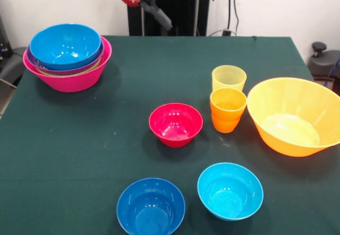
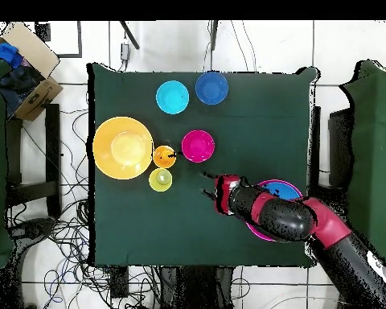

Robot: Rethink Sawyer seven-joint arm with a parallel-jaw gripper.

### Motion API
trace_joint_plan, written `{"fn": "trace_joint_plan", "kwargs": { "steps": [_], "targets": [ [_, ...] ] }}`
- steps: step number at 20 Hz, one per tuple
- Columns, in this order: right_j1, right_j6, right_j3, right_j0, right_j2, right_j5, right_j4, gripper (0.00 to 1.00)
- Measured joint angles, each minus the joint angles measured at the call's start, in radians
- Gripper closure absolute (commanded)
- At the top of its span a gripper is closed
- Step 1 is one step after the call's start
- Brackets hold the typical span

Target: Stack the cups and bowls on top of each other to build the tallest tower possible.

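I see the tower (image 1: 67, 60) at one corner of the table (image 1: 133, 139) — a big pink bowl (image 1: 74, 78) at the bottom, with green and purple rims peeking out and a sky blue bowl (image 1: 65, 45) sitting on top inside.

The other pieces sit apart from it. The small red bowl (image 1: 176, 123) is near the middle of the table. Just beside it are the two cups — the pale yellow cup (image 1: 229, 78) and the shorter orange cup (image 1: 228, 109), touching or almost touching each other. The big orange bowl (image 1: 294, 115) is right next to them. The dark blue bowl (image 1: 151, 206) and the cyan bowl (image 1: 230, 190) sit side by side near the table edge.

From above, my arm (image 2: 285, 216) hangs over part of the tower and hides it. The claw (image 2: 206, 183) points toward the red bowl, and it is spread open.
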Motion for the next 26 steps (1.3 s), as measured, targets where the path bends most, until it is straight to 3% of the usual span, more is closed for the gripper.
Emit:
{"fn": "trace_joint_plan", "kwargs": {
  "steps": [3, 7, 9, 10, 11, 16, 26],
  "targets": [
    [-0.019, 0.01, -0.034, 0.081, -0.088, 0.0, -0.041, 0.0],
    [-0.062, 0.089, -0.145, 0.365, -0.319, 0.016, -0.139, 0.0],
    [-0.075, 0.145, -0.194, 0.499, -0.404, 0.039, -0.169, 0.0],
    [-0.077, 0.164, -0.207, 0.536, -0.426, 0.047, -0.174, 0.0],
    [-0.083, 0.213, -0.238, 0.625, -0.475, 0.072, -0.183, 0.0],
    [-0.109, 0.34, -0.292, 0.798, -0.57, 0.132, -0.185, 0.0],
    [-0.17, 0.366, -0.324, 0.824, -0.69, 0.142, -0.197, 0.0]
  ]
}}
